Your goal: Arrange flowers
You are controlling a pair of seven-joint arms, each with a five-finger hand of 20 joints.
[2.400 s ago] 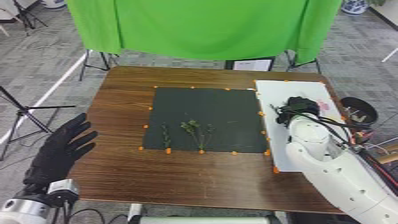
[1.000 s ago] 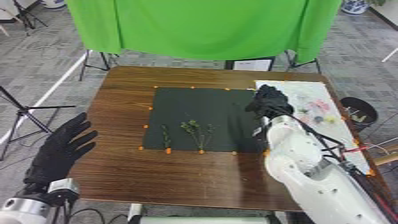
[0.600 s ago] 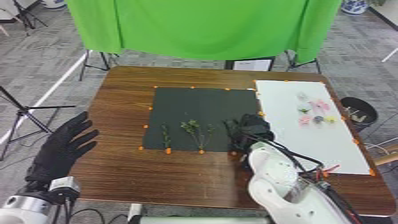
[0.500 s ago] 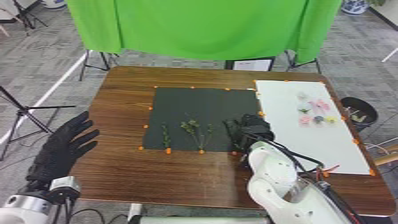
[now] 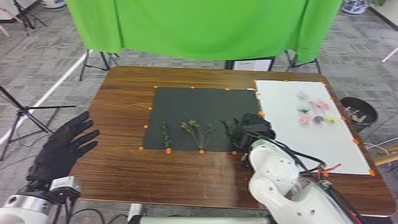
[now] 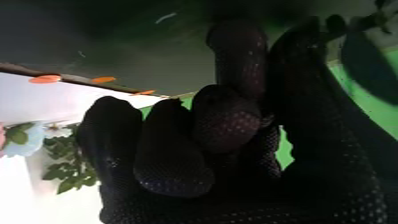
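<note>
I'm watching a leafy stem sitting in my right hand, whose fingers are curling closed round it at the right side of the dark mat. A branching sprig and a slimmer sprig are lying on the mat, left of that hand. Just beside the mat, the white board is carrying pink flowers, a yellow bloom and paler ones. Orange markers are edging the mat. My left hand is hanging at the table's left side, empty, fingers straight and spread. Past the far edge, a framed sheet is standing before the green cloth, its print too small for me to read.
</note>
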